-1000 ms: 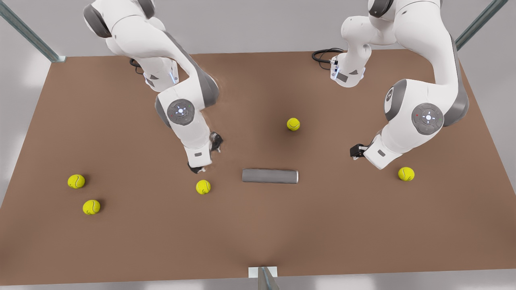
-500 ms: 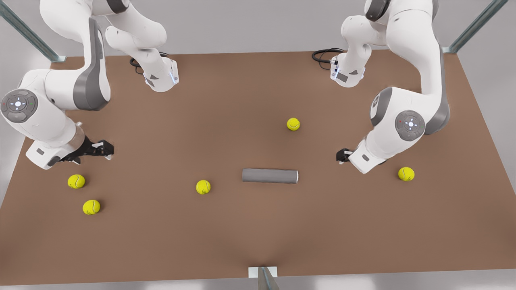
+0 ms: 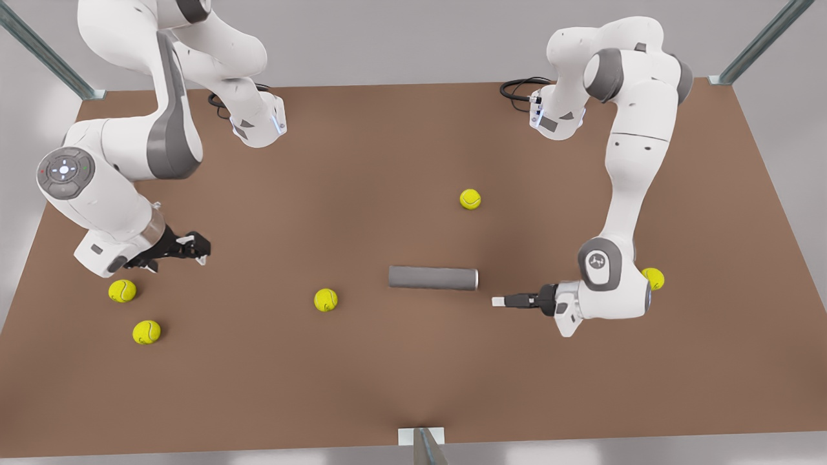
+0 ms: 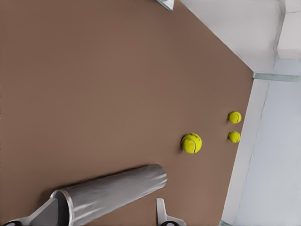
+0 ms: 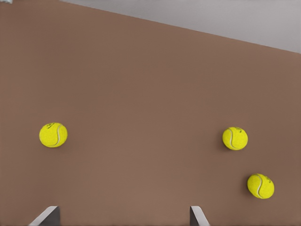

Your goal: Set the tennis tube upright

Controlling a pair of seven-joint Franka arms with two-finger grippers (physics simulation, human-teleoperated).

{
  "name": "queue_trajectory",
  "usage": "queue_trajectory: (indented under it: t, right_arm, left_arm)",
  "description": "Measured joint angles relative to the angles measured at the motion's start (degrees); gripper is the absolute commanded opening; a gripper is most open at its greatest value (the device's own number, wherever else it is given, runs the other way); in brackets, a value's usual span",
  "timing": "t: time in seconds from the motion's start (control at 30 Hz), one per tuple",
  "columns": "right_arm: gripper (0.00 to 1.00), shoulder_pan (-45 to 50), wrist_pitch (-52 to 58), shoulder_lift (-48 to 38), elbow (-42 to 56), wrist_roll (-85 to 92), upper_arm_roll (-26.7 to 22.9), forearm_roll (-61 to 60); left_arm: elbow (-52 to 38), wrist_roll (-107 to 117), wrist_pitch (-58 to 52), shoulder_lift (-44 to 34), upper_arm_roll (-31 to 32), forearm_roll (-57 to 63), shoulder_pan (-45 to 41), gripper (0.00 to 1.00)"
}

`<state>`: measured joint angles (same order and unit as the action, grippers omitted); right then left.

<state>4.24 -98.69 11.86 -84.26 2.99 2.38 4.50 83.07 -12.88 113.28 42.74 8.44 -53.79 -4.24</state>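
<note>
Tennis tube (image 3: 433, 278) lies flat mid-table (image 3: 387, 387), its silvery rim facing the open, empty left gripper (image 3: 499, 301) just beside it; nearest tennis ball (image 3: 325, 299) beyond its far end, open empty right gripper (image 3: 201, 246) well apart.

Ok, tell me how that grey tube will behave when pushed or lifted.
Lying on its round side on the flat table, the tube would probably roll if nudged sideways. It looks rigid and smooth, so the open left claw beside its silvery rim might slip. Upright, it seems tall, narrow, tippy. The right claw waits near a ball.
</note>
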Motion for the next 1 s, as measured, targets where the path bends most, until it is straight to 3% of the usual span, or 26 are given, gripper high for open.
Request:
queue_trajectory:
  t: [0.13,0.3,0.53,1.0]
  right_arm:
    - [1.00,0.16,-0.23,0.92,-0.02,0.00,-0.05,-0.15]
    - [1.00,-0.06,-1.41,1.41,-0.02,-0.09,-0.04,-0.20]
    - [1.00,-1.60,-2.19,1.58,-0.02,0.00,-0.18,-0.37]
    - [1.00,-0.67,-3.97,3.40,-0.11,-0.88,0.04,0.23]
  left_arm:
    - [7.48,-6.44,0.25,-1.15,0.34,-1.36,1.56,0.99]
    - [13.77,-13.88,2.63,-1.18,5.24,-5.41,5.62,0.99]
    - [15.89,-19.92,4.71,0.59,6.37,-13.26,5.68,0.99]
    - [21.47,-26.41,5.51,0.37,8.52,-17.99,6.71,0.98]
